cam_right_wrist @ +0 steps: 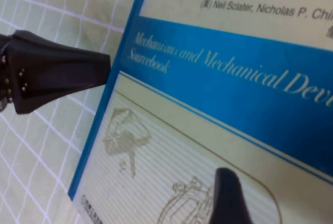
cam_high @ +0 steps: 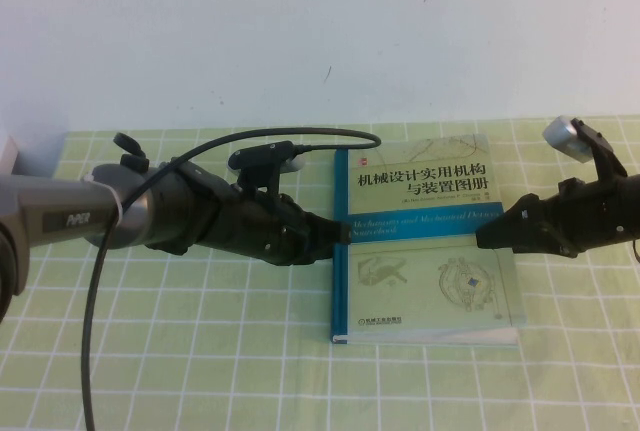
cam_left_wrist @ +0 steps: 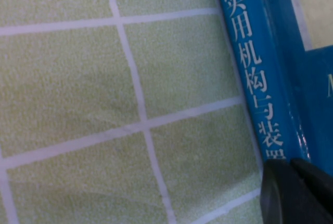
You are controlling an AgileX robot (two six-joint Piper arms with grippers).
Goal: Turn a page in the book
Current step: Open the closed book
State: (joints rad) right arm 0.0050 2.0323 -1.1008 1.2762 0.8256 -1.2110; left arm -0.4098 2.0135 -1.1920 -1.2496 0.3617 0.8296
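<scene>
So, looking down at the book [cam_high: 425, 241] lying on the green checked surface [cam_high: 200, 351], front cover up and starting to lift at the right, teal spine facing left, near the middle and a bit right. Not seeing the page at all, tucked under the partly lifted cover. Spotting the left gripper [cam_high: 338, 235] reaching in from the left, tip right up against the spine about halfway along, at the teal band; can't tell whether its jaws are wide or narrow, just one dark tip showing beside the spine [cam_left_wrist: 260, 78] in its wrist view. Seeing the right gripper [cam_high: 487, 235] coming in from the right, hanging at the book's right edge over the cover, jaws spread wide, holding nothing.
</scene>
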